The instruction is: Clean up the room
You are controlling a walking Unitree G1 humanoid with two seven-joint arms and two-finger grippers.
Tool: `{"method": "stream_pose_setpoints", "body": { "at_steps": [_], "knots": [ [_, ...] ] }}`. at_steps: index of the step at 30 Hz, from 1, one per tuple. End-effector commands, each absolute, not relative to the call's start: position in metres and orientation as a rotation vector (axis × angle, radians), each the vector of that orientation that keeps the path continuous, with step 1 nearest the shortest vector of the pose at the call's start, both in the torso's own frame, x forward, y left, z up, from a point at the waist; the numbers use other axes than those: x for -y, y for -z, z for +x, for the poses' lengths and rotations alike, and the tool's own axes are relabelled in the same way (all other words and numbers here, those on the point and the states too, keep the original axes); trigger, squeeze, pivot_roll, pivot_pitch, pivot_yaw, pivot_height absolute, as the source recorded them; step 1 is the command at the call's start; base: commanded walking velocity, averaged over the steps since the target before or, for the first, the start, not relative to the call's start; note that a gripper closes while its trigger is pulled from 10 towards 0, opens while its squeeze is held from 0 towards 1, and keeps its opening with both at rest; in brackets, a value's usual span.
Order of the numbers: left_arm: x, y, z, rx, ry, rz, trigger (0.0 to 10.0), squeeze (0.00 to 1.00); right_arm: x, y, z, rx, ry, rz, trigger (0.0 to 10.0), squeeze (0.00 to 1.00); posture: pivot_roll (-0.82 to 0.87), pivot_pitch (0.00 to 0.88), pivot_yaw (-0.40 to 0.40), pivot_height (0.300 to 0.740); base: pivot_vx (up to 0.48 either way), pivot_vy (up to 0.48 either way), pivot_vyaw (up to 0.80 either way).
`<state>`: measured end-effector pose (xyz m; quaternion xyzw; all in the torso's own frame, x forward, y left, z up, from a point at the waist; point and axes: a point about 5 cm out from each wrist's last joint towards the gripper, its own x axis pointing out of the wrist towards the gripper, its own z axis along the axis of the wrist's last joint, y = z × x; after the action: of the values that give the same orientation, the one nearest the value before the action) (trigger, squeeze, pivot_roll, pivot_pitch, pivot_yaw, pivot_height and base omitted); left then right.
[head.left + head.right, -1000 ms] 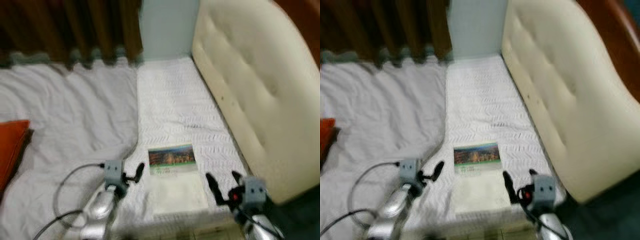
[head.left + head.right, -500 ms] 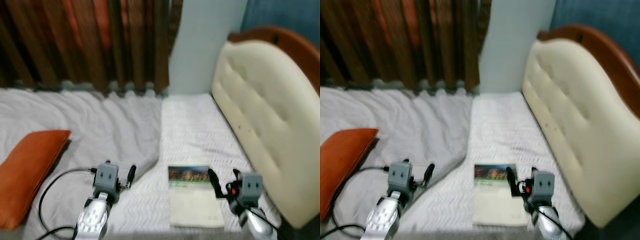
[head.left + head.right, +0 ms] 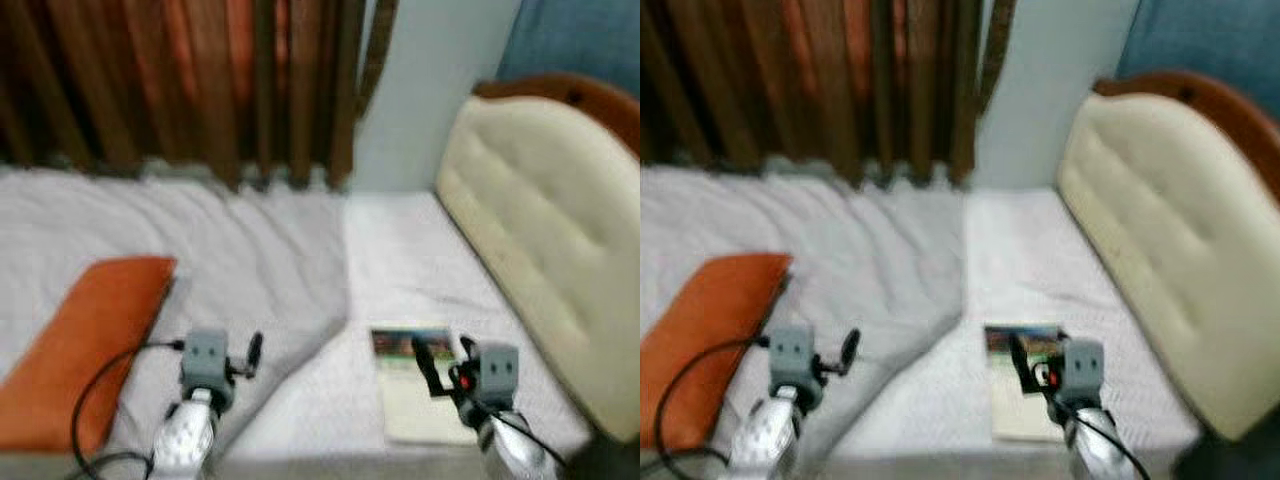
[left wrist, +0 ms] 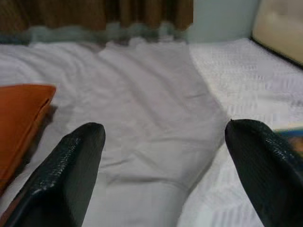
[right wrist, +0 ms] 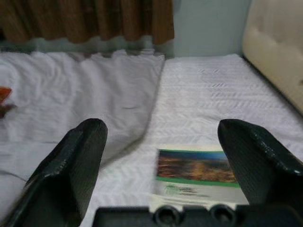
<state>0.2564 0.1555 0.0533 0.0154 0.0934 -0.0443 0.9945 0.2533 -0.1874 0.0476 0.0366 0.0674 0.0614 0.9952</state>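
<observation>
L eye: booklet (image 3: pixel 418 385) flat on bed (image 3: pixel 300 260) nr headboard (image 3: pixel 545 230), under right gripper (image 3: pixel 440 358); pillow (image 3: pixel 85 350) far L | L wrist: left gripper (image 4: pixel 161 156) wide open, empty | R wrist: fingers (image 5: pixel 75 161) wide apart, holding 0, above booklet

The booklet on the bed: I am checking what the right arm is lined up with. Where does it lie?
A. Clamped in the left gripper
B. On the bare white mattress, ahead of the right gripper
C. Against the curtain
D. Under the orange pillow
B: the booklet lies flat on the white mattress, just ahead of the open right gripper.
</observation>
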Motion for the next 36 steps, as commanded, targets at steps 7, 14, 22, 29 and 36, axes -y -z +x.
{"method": "stream_pose_setpoints", "body": {
  "at_steps": [7,14,22,29,36],
  "knots": [
    [-0.155,-0.065,0.257,-0.163,0.099,0.052,10.0,0.0,0.184,-0.046,0.254,-0.138,-0.15,0.072,10.0,0.0,0.04,0.0,-0.06,0.74,0.0,0.46,0.58],
    [-0.153,-0.067,0.257,-0.164,0.112,0.057,10.0,0.0,0.182,-0.044,0.255,-0.147,-0.155,0.078,10.0,0.0,0.04,0.0,-0.057,0.74,0.0,0.46,0.52],
    [-0.159,-0.066,0.259,-0.176,0.13,0.051,10.0,0.0,0.18,-0.045,0.254,-0.129,-0.152,0.088,10.0,0.0,0.05,0.0,-0.058,0.74,0.0,0.467,0.0],
    [-0.155,-0.067,0.236,-0.118,0.3,0.077,10.0,0.0,0.203,-0.047,0.224,-0.097,0.012,0.014,10.0,0.0,0.04,0.0,-0.06,0.74,0.0,0.48,0.0],
    [-0.152,-0.069,0.25,-0.119,0.246,0.14,10.0,0.0,0.203,-0.032,0.228,-0.171,-0.013,0.021,10.0,0.0,0.03,0.0,-0.051,0.74,0.0,0.274,0.0]
  ]
}}
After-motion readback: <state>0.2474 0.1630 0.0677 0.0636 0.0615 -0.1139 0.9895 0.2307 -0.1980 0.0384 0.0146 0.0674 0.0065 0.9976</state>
